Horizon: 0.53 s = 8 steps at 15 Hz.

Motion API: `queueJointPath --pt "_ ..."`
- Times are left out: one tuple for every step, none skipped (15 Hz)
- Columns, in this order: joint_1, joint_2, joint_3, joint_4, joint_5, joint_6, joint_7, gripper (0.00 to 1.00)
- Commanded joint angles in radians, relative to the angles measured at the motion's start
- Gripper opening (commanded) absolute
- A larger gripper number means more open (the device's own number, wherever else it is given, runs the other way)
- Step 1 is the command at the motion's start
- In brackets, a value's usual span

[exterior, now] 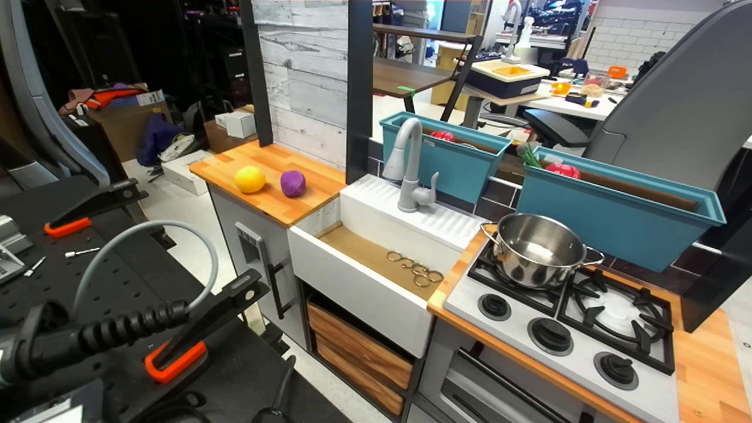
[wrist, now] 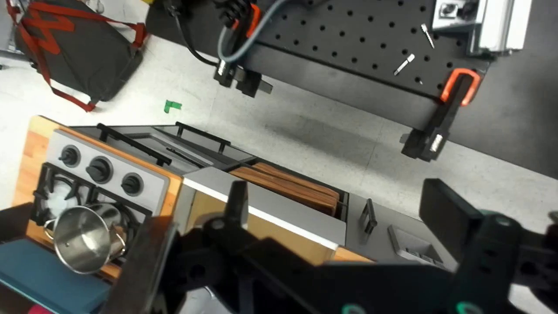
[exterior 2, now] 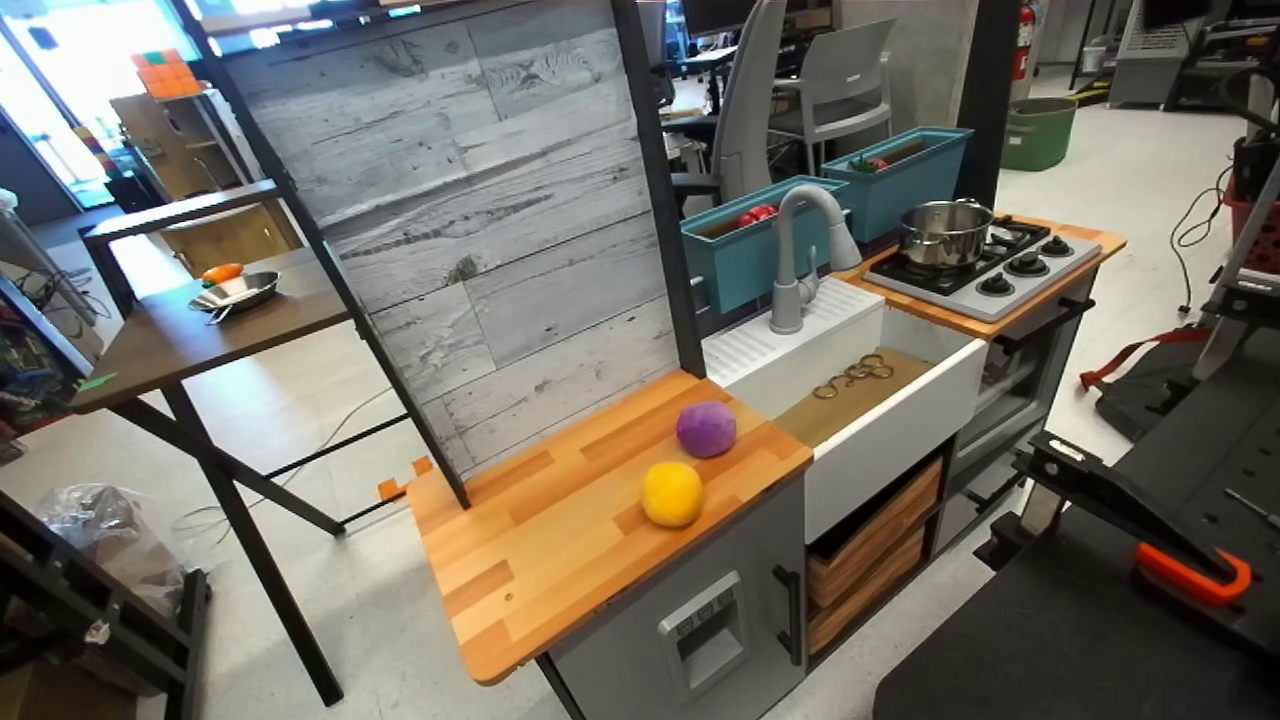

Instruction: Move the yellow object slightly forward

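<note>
The yellow object, a small rounded lemon-like toy, rests on the wooden counter left of the sink in an exterior view (exterior: 250,179). It also lies near the counter's front edge in an exterior view (exterior 2: 672,494). A purple ball (exterior: 292,183) sits close beside it, apart from it, and shows in both exterior views. My gripper (wrist: 338,194) shows only in the wrist view. Its fingers are wide apart with nothing between them, high above the toy kitchen. The yellow object is hidden in the wrist view.
The wooden counter (exterior 2: 560,540) has a wood-pattern panel (exterior 2: 480,220) behind it. The white sink (exterior: 358,270) holds several metal rings (exterior: 420,270) and has a grey faucet (exterior: 411,170). A steel pot (exterior: 537,249) stands on the stove. Black clamps (exterior: 205,317) sit along the black table's edge.
</note>
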Motion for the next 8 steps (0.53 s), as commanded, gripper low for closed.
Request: queueJointPath --pt "0.023 0.26 0.04 0.167 -0.028 0.081 0.148 1.0" --pt "0.034 0.325 0.043 0.209 -0.032 0.101 0.197 1.0" --pt "0.049 0.392 0.042 0.256 -0.032 0.121 0.239 1.0" --pt "0.067 0.453 0.036 0.3 -0.029 0.146 0.286 1.0" --pt "0.09 0.516 0.025 0.35 -0.047 0.157 0.326 1.0" --pt "0.113 0.578 0.013 0.402 -0.05 0.172 0.363 1.0" --pt "0.137 0.639 -0.001 0.457 -0.047 0.183 0.393 1.0" --pt "0.162 0.701 -0.015 0.514 -0.031 0.189 0.424 1.0"
